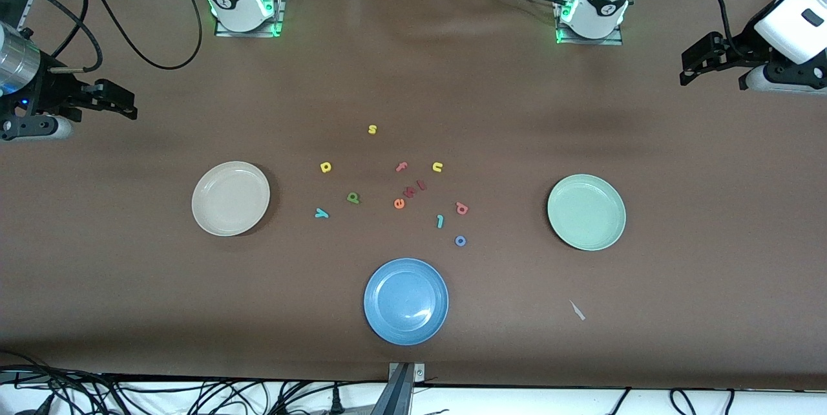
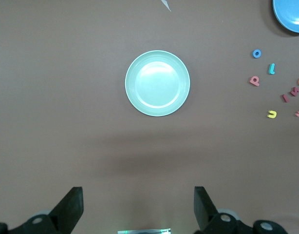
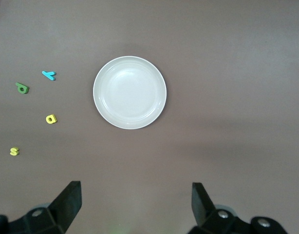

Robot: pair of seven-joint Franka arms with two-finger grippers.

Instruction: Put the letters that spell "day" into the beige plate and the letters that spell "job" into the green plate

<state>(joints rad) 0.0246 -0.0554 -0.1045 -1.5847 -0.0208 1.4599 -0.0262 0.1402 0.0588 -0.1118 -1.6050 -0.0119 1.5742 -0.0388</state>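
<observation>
The beige plate [image 1: 230, 198] [image 3: 130, 92] lies toward the right arm's end of the table, the green plate [image 1: 586, 212] [image 2: 157, 83] toward the left arm's end; both are bare. Between them lie a yellow rounded letter [image 1: 325, 167] [image 3: 51, 119], a green rounded letter [image 1: 353, 197] [image 3: 22, 88] and a teal "y" [image 1: 321, 212] [image 3: 48, 75]. Closer to the green plate lie a pinkish-red "p" [image 1: 461, 208] [image 2: 254, 81], a teal "l" [image 1: 440, 222] [image 2: 271, 68] and a blue "o" [image 1: 460, 241] [image 2: 257, 53]. My left gripper [image 1: 712, 79] [image 2: 139, 204] and right gripper [image 1: 106, 105] [image 3: 136, 202] hang open and hold nothing, each high over its own end.
A blue plate [image 1: 406, 300] sits near the front edge. Other letters lie among the task's own: yellow "s" [image 1: 372, 129], pink "f" [image 1: 402, 167], yellow "u" [image 1: 437, 167], orange "e" [image 1: 399, 203] and two small red ones [image 1: 413, 189]. A pale scrap [image 1: 577, 310] lies nearer the camera than the green plate.
</observation>
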